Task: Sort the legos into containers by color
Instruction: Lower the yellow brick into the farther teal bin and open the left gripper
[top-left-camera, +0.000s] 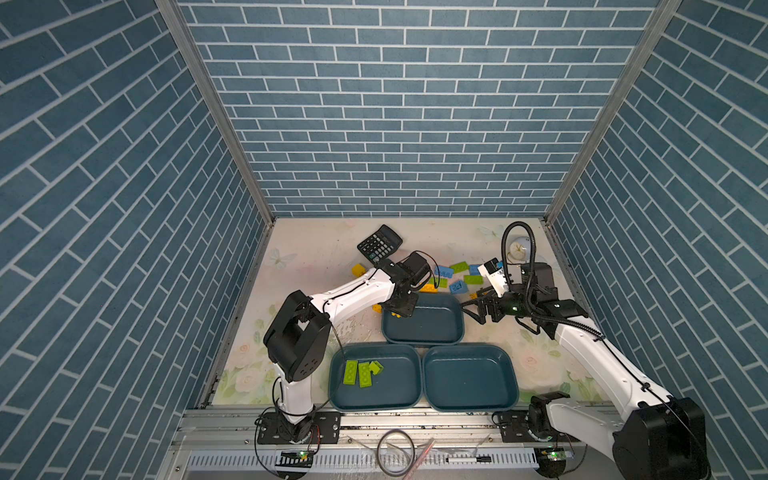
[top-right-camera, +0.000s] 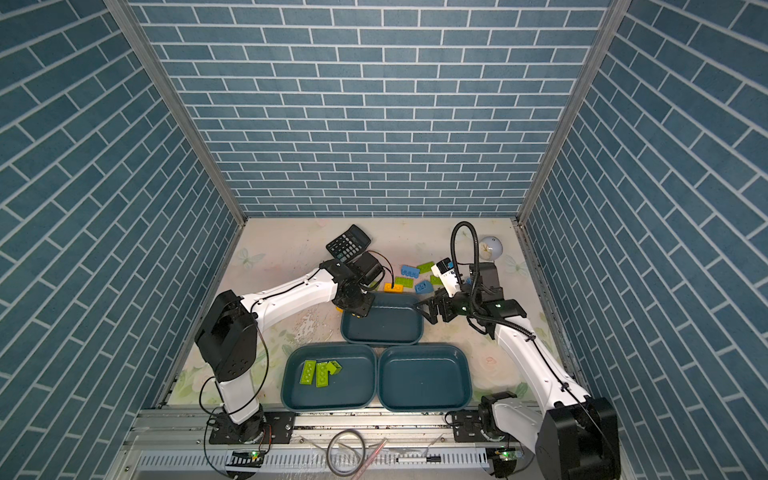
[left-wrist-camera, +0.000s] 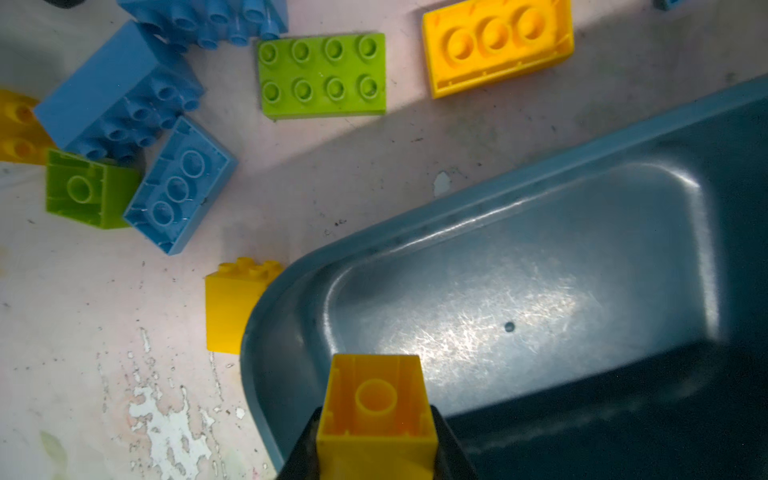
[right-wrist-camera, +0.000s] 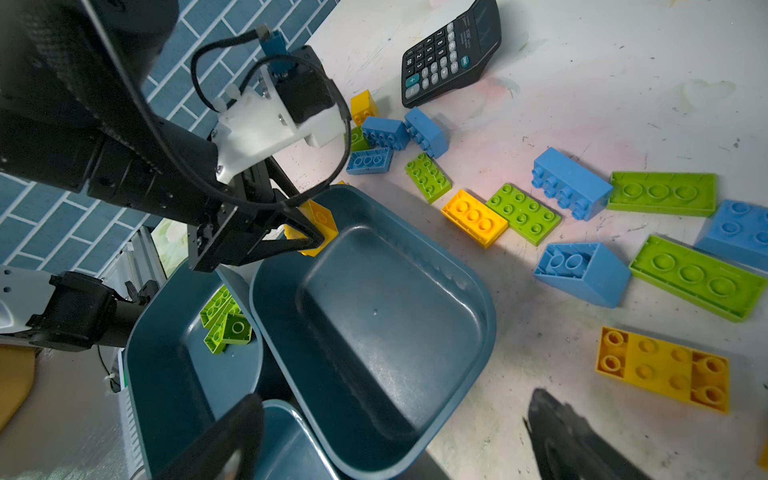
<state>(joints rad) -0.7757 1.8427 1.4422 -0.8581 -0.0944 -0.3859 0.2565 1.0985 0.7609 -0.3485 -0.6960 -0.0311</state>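
Three trays: dark teal; the far tray (top-left-camera: 432, 322) sits alone behind the near-left tray (top-left-camera: 386, 392) and the near-right tray (top-left-camera: 469, 378); those two lie side by side, rims touching.
Left gripper (left-wrist-camera: 376, 455): clenched on a yellow square brick (left-wrist-camera: 376, 399); one finger presses each side wall; the brick's hollow underside faces the wrist camera.
Held brick, place: in the air over the far tray's left end, near the corner and above the rim.
Right gripper (top-left-camera: 473, 309): fingers (right-wrist-camera: 573, 436) spread wide and free; it hovers just beside the far tray's right end.
Sorted so far: three green bricks (top-left-camera: 363, 372) lie in the near-left tray, toward its left end; two oblong ones lie flat side by side; a small one rests against them.
Loose bricks (right-wrist-camera: 573, 183): blue, green and yellow, scattered on the table (top-left-camera: 316, 249) beyond the far tray, between the calculator (top-left-camera: 380, 245) and the right arm; some are studs up, some upside down, some on a side.
Second yellow brick (left-wrist-camera: 230, 307): on the table, tight against the outside of the far tray's left corner.
Calculator: black, at the back of the table, just behind the left arm's wrist.
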